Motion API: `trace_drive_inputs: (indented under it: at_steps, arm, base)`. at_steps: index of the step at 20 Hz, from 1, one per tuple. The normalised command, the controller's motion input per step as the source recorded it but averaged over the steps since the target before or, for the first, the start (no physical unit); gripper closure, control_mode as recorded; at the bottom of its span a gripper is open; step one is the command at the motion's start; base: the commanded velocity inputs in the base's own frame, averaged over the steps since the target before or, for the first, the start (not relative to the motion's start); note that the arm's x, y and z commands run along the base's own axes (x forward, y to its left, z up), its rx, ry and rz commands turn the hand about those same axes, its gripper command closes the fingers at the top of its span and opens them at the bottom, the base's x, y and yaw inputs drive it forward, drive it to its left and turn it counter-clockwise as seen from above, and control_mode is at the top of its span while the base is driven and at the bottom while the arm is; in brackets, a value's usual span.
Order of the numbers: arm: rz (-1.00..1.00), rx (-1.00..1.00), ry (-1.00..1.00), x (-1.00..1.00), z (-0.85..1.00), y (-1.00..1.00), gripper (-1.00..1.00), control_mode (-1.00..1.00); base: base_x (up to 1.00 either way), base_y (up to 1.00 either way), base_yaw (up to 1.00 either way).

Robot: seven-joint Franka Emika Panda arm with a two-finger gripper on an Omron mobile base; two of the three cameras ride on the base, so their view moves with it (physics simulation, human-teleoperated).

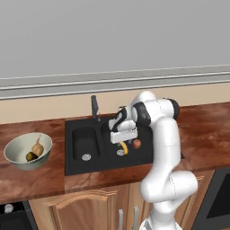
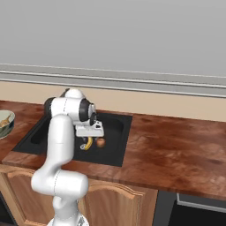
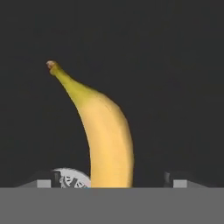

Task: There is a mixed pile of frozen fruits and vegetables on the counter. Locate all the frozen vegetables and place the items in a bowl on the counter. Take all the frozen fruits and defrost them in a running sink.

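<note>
Bowl (image 1: 13, 152): one, on the counter (image 1: 202, 130) at the far left, well apart from the sink.
Vegetables: two, both inside the bowl; the tan bulb (image 1: 37, 147) leans by the dark lump (image 1: 31, 156), touching or nearly so.
Sink (image 1: 74, 164): one, black, two basins, narrow on the left and wide on the right; one faucet (image 1: 95, 108) behind the divider.
Drains: two, one per basin; the wide basin's drain (image 3: 70, 179) shows beside the banana's lower end in the hand view.
Arm: rises from the base in front of the cabinets, bends at the elbow over the sink's right side and reaches down into the wide basin, hand pointing downward.
Gripper (image 1: 123, 136): fingers (image 3: 43, 183) spread wide, one to each side of the banana, gripping nothing.
Banana (image 3: 103, 135): one, directly below the gripper in the wide basin, between the parted fingers, stem end pointing away from the hand.
Apple (image 1: 136, 143): one, red, in the same basin just right of the banana, beside the gripper.
</note>
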Motion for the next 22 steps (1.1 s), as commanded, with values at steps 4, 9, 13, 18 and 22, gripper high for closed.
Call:
trace_drive_inputs:
  at_steps: [4,9,13,18,22]
  arm:
    - [-0.02,-0.1,-0.04,-0.17,0.67,0.0,-1.0,-1.0]
    - [-0.01,-0.04,-0.04,-0.41,0.64,-0.02,-1.0,-1.0]
    - [-0.09,0.15,-0.02,-0.68,0.44,-0.2,-1.0,-1.0]
    - [-0.1,0.15,-0.02,-0.56,0.7,-0.14,-1.0,-1.0]
    - [-0.06,0.05,0.02,-0.13,1.0,0.0,-1.0,-1.0]
  base:
    - [0.0,0.0,0.0]
    - [0.0,0.0,0.0]
    - [0.0,0.0,0.0]
    - [0.0,0.0,0.0]
    - [0.0,0.0,0.0]
